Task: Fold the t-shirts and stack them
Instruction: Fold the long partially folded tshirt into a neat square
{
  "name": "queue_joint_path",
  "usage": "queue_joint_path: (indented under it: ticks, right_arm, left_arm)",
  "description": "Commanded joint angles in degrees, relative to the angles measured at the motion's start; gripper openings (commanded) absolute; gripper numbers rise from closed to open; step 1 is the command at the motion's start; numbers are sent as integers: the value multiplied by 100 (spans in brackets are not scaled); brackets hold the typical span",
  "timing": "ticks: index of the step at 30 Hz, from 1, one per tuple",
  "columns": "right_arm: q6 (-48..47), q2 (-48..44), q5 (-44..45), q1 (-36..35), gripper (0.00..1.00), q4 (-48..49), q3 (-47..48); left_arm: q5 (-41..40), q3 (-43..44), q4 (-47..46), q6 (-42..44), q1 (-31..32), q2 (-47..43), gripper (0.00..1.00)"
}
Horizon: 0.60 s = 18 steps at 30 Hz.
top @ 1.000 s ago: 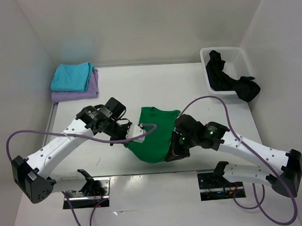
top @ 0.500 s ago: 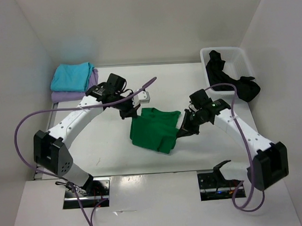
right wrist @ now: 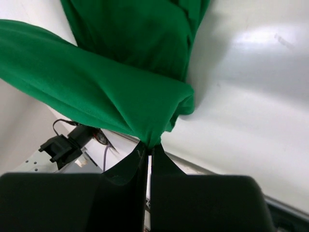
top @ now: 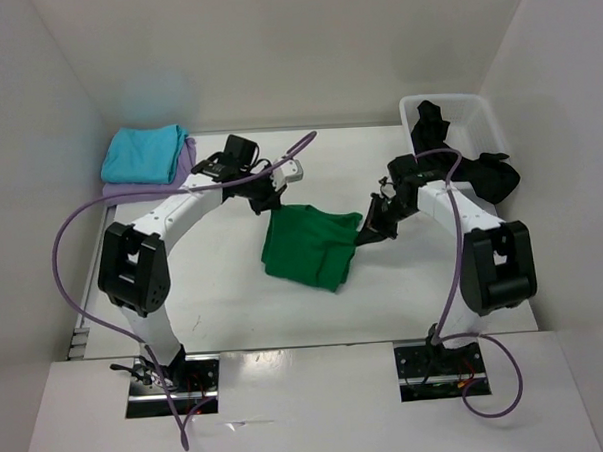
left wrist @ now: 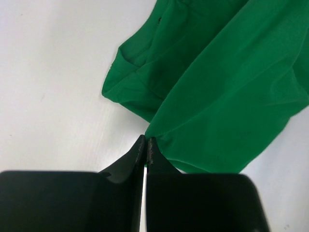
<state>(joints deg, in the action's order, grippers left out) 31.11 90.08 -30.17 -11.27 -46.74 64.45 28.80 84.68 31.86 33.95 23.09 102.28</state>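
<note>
Robot arms stretch a bright green t-shirt (top: pixel 307 248) between them at the middle of a white desk (top: pixel 214 290). The left claw (left wrist: pixel 146 142) is pinched tight on one gathered corner of the cloth. The right claw (right wrist: pixel 147 145) is clamped just as tightly on the opposite corner, so both have hold of the same garment. The shirt's lower folds appear to lie on the surface.

In the far left corner, a folded turquoise t-shirt (top: pixel 143 153) sits on top of a lavender t-shirt (top: pixel 185 163), with the left arm reaching past just beside the pile. At the far right stands a white plastic bin (top: pixel 446 99). A black t-shirt (top: pixel 446 152) is heaped inside it, and part of it spills over the rim towards the right arm. Purple cables (top: pixel 70 241) loop loosely off each arm, well apart from the cloth.

The green fabric is soft and matte, creased into deep rounded folds and puckered where the tapered black fingers bite it. The desk is smooth and faintly glossy, catching a pale glare. Plain white walls (top: pixel 274 57) close it in at the back and on both sides.
</note>
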Motion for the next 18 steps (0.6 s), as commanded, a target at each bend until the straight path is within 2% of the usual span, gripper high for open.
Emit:
queue_joint_path:
  ticks: [1, 6, 8, 9, 11, 12, 13, 14, 16, 18]
  right_arm:
    - [-430, 404, -296, 265, 0, 236, 270]
    - [-580, 923, -471, 643, 2, 595, 551]
    - [-528, 1028, -472, 775, 14, 815, 683]
    - [-449, 1151, -472, 836, 28, 1033, 849]
    - [-448, 1318, -394, 837, 41, 1210, 1069]
    - [-448, 1502, -315, 784, 48, 1263, 1305]
    - [-448, 1582, -140, 784, 50, 1334, 1403]
    - [-448, 1582, -16, 784, 50, 1334, 1482]
    - [-448, 1522, 404, 662, 50, 1334, 1554]
    - [-396, 1024, 870, 504, 50, 1282, 1344]
  left_arm:
    - [-146, 276, -583, -117, -94, 274, 0]
    - [-269, 443, -1058, -388, -156, 748, 0]
    - [-322, 513, -1277, -442, -217, 889, 1]
    - [-322, 653, -1278, -529, -217, 1056, 5]
    - [-383, 821, -1358, -670, -278, 1223, 14]
    - [-384, 909, -1410, -723, -279, 1407, 33]
    - [-558, 1144, -1349, -872, -349, 1513, 46]
    - [-612, 1321, -1227, -873, -349, 1619, 55]
    - [-612, 1690, -676, -1013, -463, 1804, 60]
    - [-429, 1816, -427, -1180, -647, 1613, 60]
